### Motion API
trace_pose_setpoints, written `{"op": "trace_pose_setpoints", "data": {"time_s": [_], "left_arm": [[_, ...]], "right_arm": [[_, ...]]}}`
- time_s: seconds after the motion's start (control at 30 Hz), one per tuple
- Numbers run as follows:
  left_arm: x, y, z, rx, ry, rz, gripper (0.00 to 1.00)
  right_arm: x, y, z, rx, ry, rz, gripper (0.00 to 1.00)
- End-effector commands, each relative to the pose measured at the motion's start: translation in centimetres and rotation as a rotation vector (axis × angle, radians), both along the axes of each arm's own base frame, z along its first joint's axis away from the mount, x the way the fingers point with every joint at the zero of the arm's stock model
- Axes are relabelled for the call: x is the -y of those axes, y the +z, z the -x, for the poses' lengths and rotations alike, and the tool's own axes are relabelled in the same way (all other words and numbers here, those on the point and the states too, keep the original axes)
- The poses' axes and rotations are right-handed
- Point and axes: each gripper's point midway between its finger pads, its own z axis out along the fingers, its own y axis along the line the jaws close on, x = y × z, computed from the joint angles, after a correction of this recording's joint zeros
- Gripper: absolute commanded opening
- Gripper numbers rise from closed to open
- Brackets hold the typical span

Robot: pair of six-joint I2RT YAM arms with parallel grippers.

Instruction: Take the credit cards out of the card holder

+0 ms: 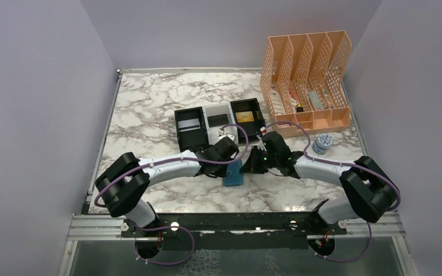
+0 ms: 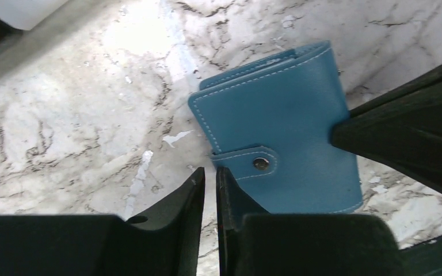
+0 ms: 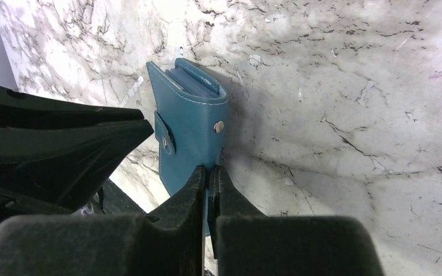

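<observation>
both arms bend inward from the lower corners of the overhead frame and meet just below centre, wrists tipped down over the card holder [image 1: 233, 174]. the left gripper [image 2: 210, 173] hangs by the holder's tab [image 2: 247, 163], its fingers almost together with only a thin slit between them and nothing in it. the right gripper [image 3: 208, 170] is pressed closed at the holder's opposite edge. a sliver of blue shows in the seam, but i cannot tell whether it pinches the cover.

the holder lies folded on the marble table [image 1: 149, 103]. just above it in the overhead frame sits a black-and-white tray [image 1: 193, 141], with credit cards [image 1: 243, 117] in its three compartments, grey, black and gold. at upper right stands a peach lattice file rack [image 1: 308, 80], with a small round tub [image 1: 322, 142] below it.

the holder is smooth teal with pale stitching and a metal stud on the tab.
</observation>
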Motion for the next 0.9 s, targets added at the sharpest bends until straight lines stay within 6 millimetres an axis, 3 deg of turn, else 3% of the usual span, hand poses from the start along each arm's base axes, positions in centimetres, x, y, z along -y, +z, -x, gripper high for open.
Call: {"op": "trace_pose_setpoints", "data": {"time_s": [0.0,0.17,0.3,0.47,0.57,0.77,0.87], "left_arm": [[-1.1,0.3,-0.8,0.043,0.023,-0.053,0.25],[0.8,1.3,-0.6,0.043,-0.001,0.067,0.59],[1.8,1.7,-0.4,0.037,-0.021,0.120,0.70],[2.1,-0.1,-0.2,-0.008,-0.021,0.086,0.70],[1.5,-1.2,-0.4,-0.011,0.001,0.045,0.64],[-0.9,-2.1,-0.6,0.016,0.067,-0.044,0.39],[-1.5,-1.8,-0.6,0.032,0.087,-0.045,0.33]], "right_arm": [[0.0,0.9,-0.9,0.040,-0.022,-0.002,0.01],[0.0,0.8,-0.7,0.034,-0.019,-0.003,0.01],[-0.2,0.9,-0.7,0.034,-0.011,-0.006,0.01],[-0.1,0.9,-0.6,0.032,-0.012,-0.005,0.01],[-0.1,1.0,-0.6,0.033,-0.010,-0.006,0.01],[0.5,1.0,-0.9,0.049,-0.029,0.017,0.01],[0.6,1.1,-0.8,0.055,-0.026,0.026,0.01]]}}
